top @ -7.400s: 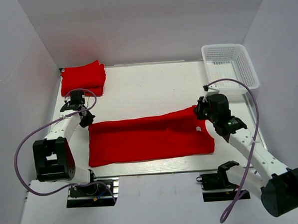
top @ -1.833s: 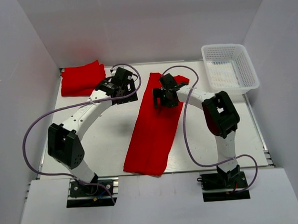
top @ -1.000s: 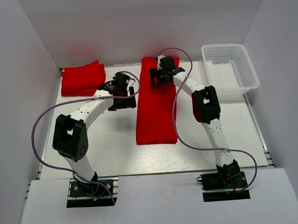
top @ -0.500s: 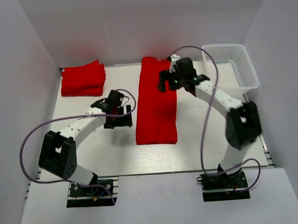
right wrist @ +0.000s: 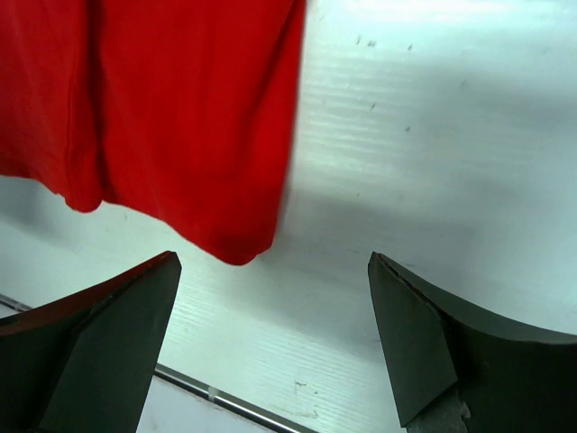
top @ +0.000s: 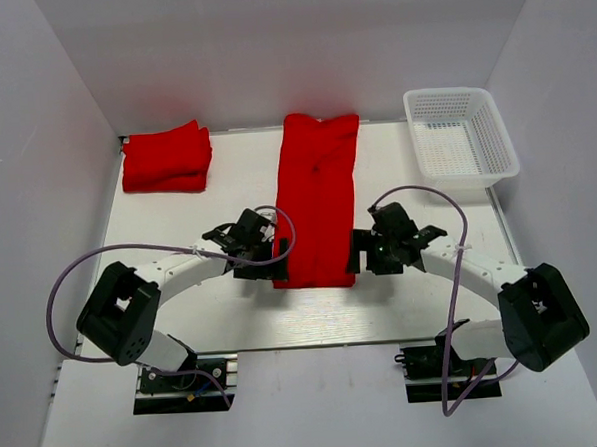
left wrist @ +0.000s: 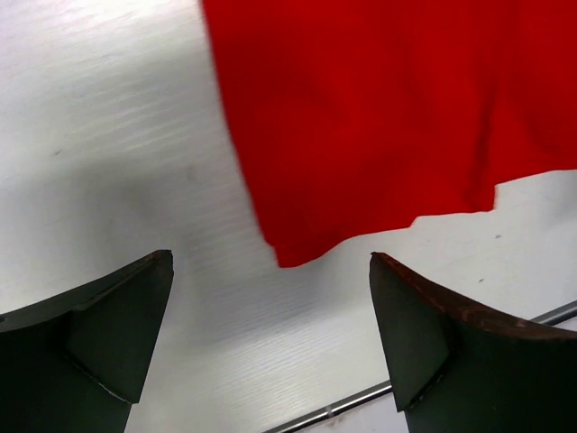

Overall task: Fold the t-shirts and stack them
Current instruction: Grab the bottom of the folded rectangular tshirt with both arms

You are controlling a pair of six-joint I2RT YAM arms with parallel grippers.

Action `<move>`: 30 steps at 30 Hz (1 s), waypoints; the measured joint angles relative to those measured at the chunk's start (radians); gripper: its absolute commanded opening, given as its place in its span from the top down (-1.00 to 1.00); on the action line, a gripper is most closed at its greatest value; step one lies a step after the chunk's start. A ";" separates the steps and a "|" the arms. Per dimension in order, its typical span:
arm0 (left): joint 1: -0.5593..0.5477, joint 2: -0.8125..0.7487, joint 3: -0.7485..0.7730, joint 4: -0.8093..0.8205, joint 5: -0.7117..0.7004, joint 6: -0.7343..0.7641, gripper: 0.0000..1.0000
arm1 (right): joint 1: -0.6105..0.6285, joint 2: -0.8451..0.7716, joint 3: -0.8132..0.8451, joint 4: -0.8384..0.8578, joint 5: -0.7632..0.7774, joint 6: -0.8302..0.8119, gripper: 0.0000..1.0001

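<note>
A red t-shirt (top: 316,198), folded into a long narrow strip, lies flat down the middle of the table, from the back wall toward me. A stack of folded red t-shirts (top: 166,157) sits in the far left corner. My left gripper (top: 269,261) is open, low beside the strip's near left corner. In the left wrist view that corner (left wrist: 288,254) lies just ahead of the left gripper (left wrist: 270,262), between its fingertips. My right gripper (top: 358,252) is open at the near right corner. The right wrist view shows that corner (right wrist: 236,253) ahead of the right gripper (right wrist: 271,260), toward the left finger (right wrist: 108,343).
A white mesh basket (top: 462,145) stands at the far right corner. The white table (top: 208,208) is walled on three sides. Its near edge rail (left wrist: 361,397) runs just behind both grippers, also as the rail (right wrist: 207,390) in the right wrist view.
Both arms have drawn back from farther up the strip to its near corners. The strip itself has stayed where it lay. Both grippers have opened.
</note>
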 measured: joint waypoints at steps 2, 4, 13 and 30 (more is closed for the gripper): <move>-0.011 -0.005 -0.010 0.027 -0.008 -0.008 -1.00 | 0.009 -0.011 -0.021 0.004 -0.006 0.017 -0.81; -0.021 -0.006 -0.018 0.044 -0.018 -0.014 -0.96 | 0.016 -0.012 -0.031 0.013 -0.009 0.025 -0.81; -0.061 0.034 -0.034 0.108 -0.048 -0.047 -0.62 | 0.026 0.013 -0.047 0.062 -0.017 0.048 -0.69; -0.110 0.022 -0.128 0.284 -0.056 -0.133 1.00 | 0.043 0.058 -0.154 0.232 -0.101 0.099 1.00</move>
